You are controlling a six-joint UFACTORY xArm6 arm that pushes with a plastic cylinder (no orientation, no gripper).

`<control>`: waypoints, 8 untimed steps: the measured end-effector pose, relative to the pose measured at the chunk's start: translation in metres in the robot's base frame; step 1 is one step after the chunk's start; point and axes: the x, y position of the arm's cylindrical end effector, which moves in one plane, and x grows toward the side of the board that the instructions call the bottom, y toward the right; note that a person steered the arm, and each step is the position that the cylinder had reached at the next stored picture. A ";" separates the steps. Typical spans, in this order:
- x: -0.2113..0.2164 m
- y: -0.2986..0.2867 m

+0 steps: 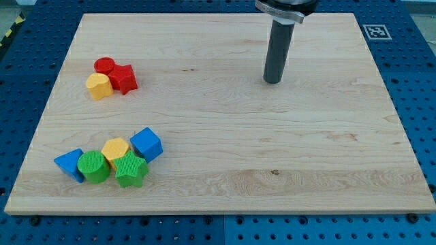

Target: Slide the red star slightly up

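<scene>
Pale wooden counter (pixel 225 156). Small red star-shaped block (pixel 124 78) sits at ten o'clock on the counter, touching a red round block (pixel 104 65) at its eleven and a yellow block (pixel 99 86) at its nine. My tip (pixel 272 82), the tool, is a plain dark rod with no jaws to part or close; it stands well apart, toward the star's three o'clock. The star looks light, rigid, likely easy-sliding; nothing to grip, so push on its six-o'clock edge, centred, or it may spin into its neighbours.
</scene>
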 end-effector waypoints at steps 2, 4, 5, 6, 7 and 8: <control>-0.002 -0.009; 0.021 -0.106; 0.048 -0.145; 0.066 -0.198; 0.066 -0.220; 0.065 -0.268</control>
